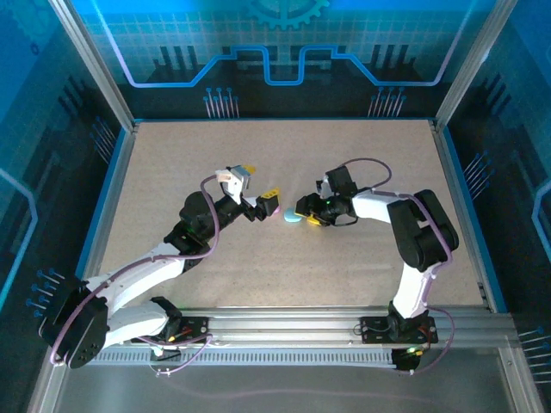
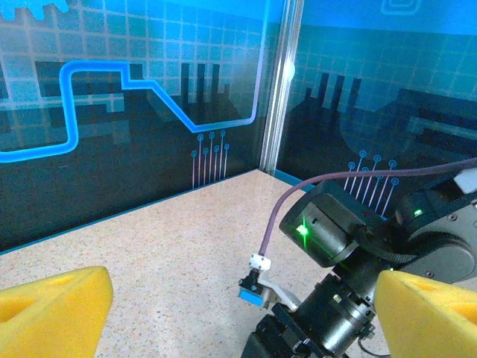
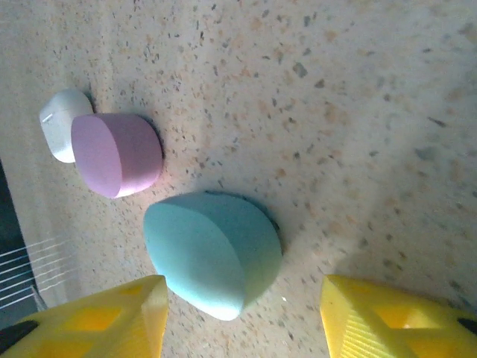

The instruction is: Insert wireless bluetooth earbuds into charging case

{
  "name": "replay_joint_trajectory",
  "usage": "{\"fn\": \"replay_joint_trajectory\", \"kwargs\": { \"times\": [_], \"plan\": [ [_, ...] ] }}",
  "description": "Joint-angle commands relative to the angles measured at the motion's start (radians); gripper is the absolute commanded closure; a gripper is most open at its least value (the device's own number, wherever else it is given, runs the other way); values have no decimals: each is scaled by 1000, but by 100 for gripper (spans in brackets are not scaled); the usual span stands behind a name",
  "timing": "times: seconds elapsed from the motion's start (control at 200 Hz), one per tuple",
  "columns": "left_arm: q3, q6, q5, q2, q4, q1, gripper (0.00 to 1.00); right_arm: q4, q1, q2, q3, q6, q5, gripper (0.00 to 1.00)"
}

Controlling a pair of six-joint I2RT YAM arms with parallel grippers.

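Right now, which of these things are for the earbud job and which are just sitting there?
For the job: light blue earbud case, purple earbud case, white earbud case, open right gripper.
Just there: speckled table, blue patterned wall, metal frame post.

Both arms reach inward toward each other, left gripper [image 1: 260, 182] spread wide, right gripper [image 1: 306, 212] parted.

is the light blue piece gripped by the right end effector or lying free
Lying free: the light blue piece rests on the table, with a clear gap to one pad of the open right end effector.
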Motion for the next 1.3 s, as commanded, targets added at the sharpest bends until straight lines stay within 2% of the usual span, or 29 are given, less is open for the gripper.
{"fn": "replay_joint_trajectory", "kwargs": {
  "times": [0.0,0.15,0.335,0.515,0.615,0.73,0.83,1.051,1.096,1.181,1.251,1.296],
  "plan": [
    [2,1,-23,-19,-9,7,8,-138,1,-88,42,-74,81,41],
    [6,12,-65,-20,-42,11,8,-248,-1,-242,54,-142,213,40],
    [-12,27,-171,-25,-88,34,5,-271,2,-520,-21,-268,594,39],
    [-39,-1,-305,-30,-152,111,1,-127,-8,-739,-211,-513,946,29],
    [-53,-27,-382,-28,-187,168,1,3,-46,-776,-336,-632,1041,18],
    [-75,-15,-439,-20,-193,229,1,67,-147,-727,-403,-662,975,17],
    [-67,13,-491,-5,-233,260,1,132,-218,-656,-427,-667,859,17],
    [-89,34,-543,24,-249,359,1,468,-256,-519,-501,-718,655,16],
    [-97,38,-540,38,-246,375,1,484,-257,-491,-484,-738,627,17],
    [-127,49,-541,74,-195,398,1,589,-260,-454,-491,-787,566,17],
    [-165,62,-513,115,-90,415,1,706,-266,-430,-521,-836,485,17],
    [-194,79,-474,149,-5,427,1,715,-274,-408,-520,-839,453,17]
  ]
}}
